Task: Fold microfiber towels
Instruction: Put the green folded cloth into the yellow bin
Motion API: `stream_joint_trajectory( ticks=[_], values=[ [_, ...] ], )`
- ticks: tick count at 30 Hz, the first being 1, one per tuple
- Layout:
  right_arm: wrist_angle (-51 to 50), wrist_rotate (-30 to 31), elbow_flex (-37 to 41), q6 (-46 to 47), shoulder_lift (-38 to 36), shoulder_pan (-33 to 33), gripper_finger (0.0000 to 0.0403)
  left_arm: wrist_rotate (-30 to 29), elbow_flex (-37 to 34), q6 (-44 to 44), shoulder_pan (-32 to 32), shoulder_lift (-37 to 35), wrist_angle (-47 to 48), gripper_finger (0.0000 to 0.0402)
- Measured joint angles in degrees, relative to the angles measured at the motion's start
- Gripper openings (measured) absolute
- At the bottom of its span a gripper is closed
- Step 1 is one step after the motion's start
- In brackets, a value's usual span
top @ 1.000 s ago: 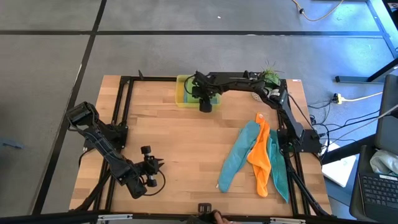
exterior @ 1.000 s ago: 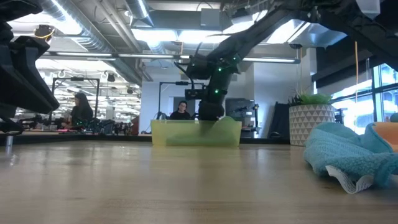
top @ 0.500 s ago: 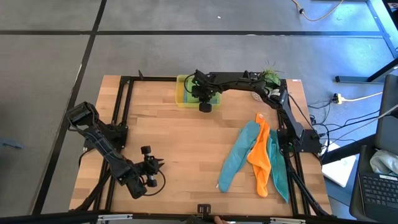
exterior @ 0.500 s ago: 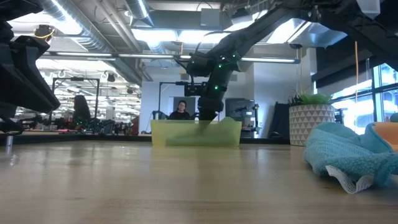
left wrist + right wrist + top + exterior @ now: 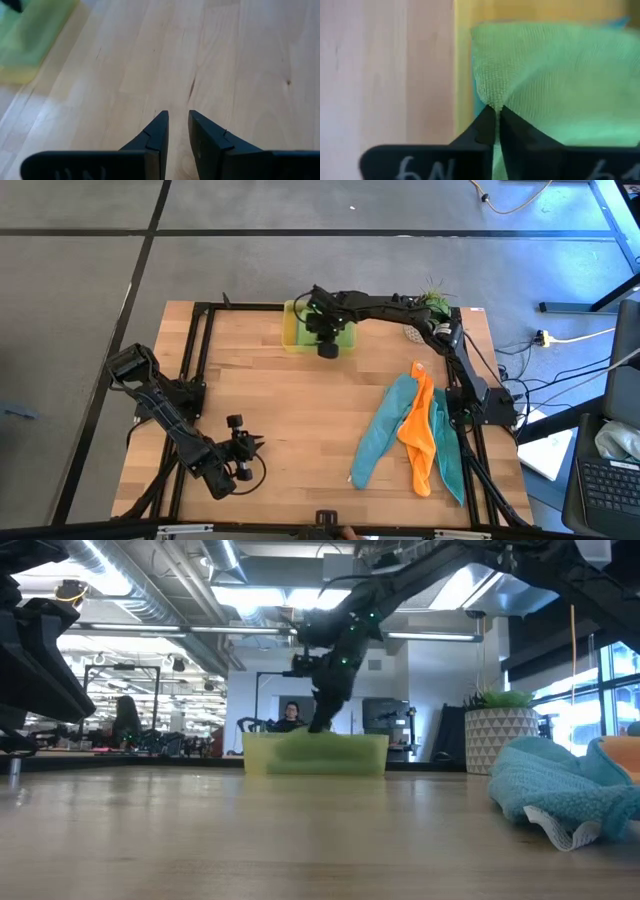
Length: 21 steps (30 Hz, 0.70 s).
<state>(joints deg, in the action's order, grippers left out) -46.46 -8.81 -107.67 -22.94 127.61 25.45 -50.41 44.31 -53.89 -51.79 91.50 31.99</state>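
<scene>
A lime green towel [image 5: 555, 75] lies in the yellow tray [image 5: 290, 332] at the middle of the table's far edge. My right gripper [image 5: 494, 114] stands over the tray's near part and is shut on this towel. A sliver of teal cloth [image 5: 619, 22] shows beneath the green one. Two teal towels [image 5: 380, 435] [image 5: 447, 450] and an orange one [image 5: 418, 430] lie crumpled together on the table's right side. My left gripper [image 5: 178, 120] hovers over bare wood at the near left [image 5: 252, 444], its fingers a narrow gap apart with nothing between them. My right gripper pinches a small peak of the lime green towel [image 5: 492, 102] between its two fingertips, near the towel's edge by the tray wall. The fingers come steeply from above. The cloth tents up to the fingers; the rest lies in the tray.
A potted plant [image 5: 432, 305] stands at the far right, beside the right arm. The black frame rails run along the table's edges. Bare wood [image 5: 300, 420] spreads across the table's middle and left. People and desks show in the room beyond [image 5: 290, 718].
My right gripper has risen a little over the tray and tipped, its wrist now higher above the tray's rim.
</scene>
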Motion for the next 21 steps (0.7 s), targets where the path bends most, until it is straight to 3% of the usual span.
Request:
stream_joint_trajectory(
  ticks=[5, 13, 17, 21],
  values=[
    [-5.80, -0.81, 0.04, 0.18, 0.00, 0.11, 0.0088, 0.02, -0.02, 0.00, 0.00, 0.00, -0.15, 0.0066],
    [-5.56, -3.61, -0.86, 0.23, 0.02, 0.00, 0.0199, 0.09, -0.02, 0.00, 0.00, 0.00, -0.22, 0.0066],
    [-8.45, 1.46, -4.83, 0.22, 0.02, -0.09, 0.0222, 0.14, -0.02, 0.00, 0.00, -0.02, -0.22, 0.0066],
    [-10.86, 11.49, -7.94, 0.40, 0.02, 0.60, 0.0214, 0.22, -0.02, 0.00, 0.00, -0.02, -0.22, 0.0066]
  ],
)
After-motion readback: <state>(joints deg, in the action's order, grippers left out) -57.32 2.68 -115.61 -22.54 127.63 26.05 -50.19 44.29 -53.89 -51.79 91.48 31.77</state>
